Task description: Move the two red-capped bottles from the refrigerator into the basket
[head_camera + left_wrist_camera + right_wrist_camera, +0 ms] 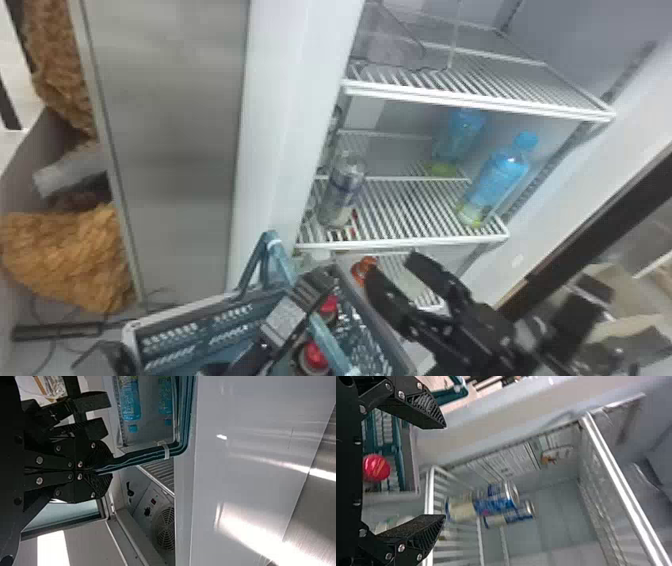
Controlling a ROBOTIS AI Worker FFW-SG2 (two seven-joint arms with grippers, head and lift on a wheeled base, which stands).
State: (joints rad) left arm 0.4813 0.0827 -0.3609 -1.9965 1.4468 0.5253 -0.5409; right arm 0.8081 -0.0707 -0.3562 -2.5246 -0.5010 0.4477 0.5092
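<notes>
And here we are at the fridge: my left gripper (pixel 320 286) is clamped on the handle (pixel 138 458) of the basket (pixel 175 312). My right gripper (pixel 391 267) is out over the lower shelf (pixel 432 296), fingers spread wide, nothing between them. Two red-capped bottles are in the basket, caps up: one (pixel 328 306) toward its far right corner, the other (pixel 315 356) nearer me, by the handle. Just past the basket's right edge, an orange-red cap (pixel 359 271) shows near my right gripper. One shelf up, a silver can (pixel 342 192) stands at the front left corner, a blue bottle (pixel 497 180) at the front right.
</notes>
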